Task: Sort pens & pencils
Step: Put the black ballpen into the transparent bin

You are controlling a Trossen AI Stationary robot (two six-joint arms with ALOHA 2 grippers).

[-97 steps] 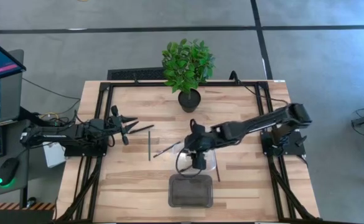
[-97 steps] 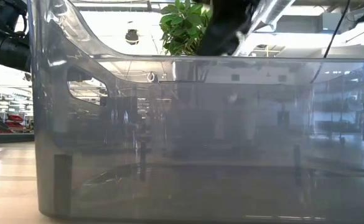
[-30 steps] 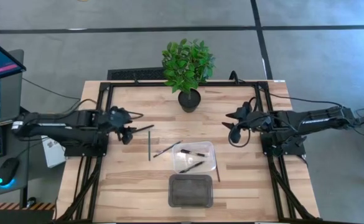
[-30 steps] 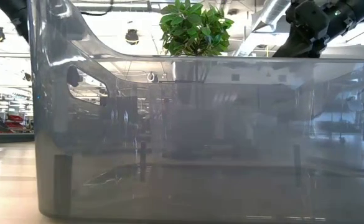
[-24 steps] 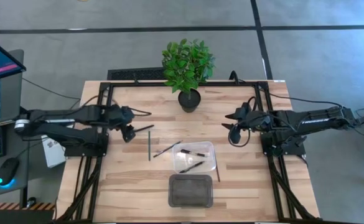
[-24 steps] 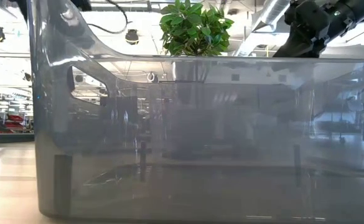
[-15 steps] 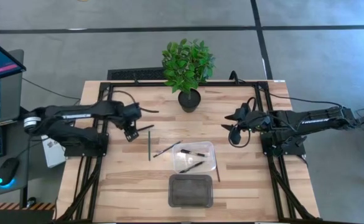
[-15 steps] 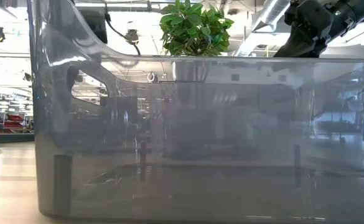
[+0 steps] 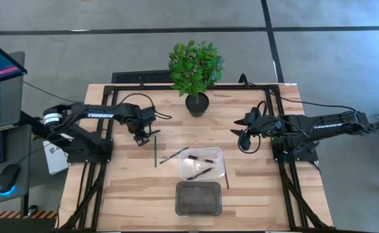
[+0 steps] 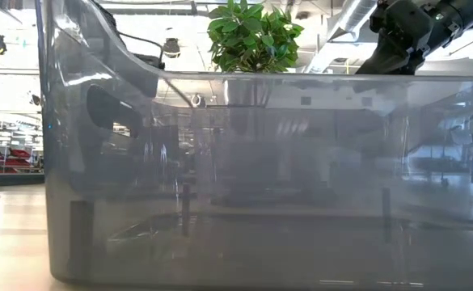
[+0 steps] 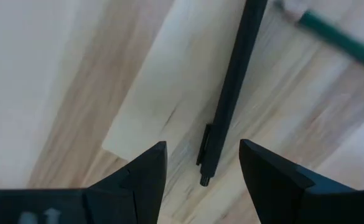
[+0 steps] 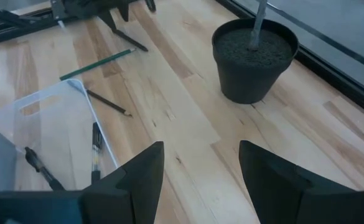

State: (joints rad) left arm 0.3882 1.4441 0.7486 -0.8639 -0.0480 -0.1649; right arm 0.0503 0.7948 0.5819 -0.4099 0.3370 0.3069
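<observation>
A black pen (image 9: 150,134) lies on the wooden table at the left; in the left wrist view the black pen (image 11: 231,87) lies lengthwise between my fingers. My left gripper (image 9: 143,138) is open, points down just above the pen's near-left end and touches nothing; it also shows in its own wrist view (image 11: 203,146). A green pencil (image 9: 155,150) and a dark pencil (image 9: 175,155) lie on the table beside a clear tray (image 9: 218,155) holding two pens (image 9: 201,166). A reddish pencil (image 9: 227,176) lies right of the tray. My right gripper (image 9: 243,134) is open and empty at the right.
A potted plant (image 9: 196,71) stands at the table's far middle. A dark translucent bin (image 9: 199,197) stands at the near edge and fills the low view (image 10: 236,178). Black frame rails (image 9: 105,162) run along both sides. Bare wood lies near left and near right.
My left arm has come down, and its gripper has tipped from level to pointing down, over the black pen. The pen has not moved. My right gripper has pulled back from over the tray to the right.
</observation>
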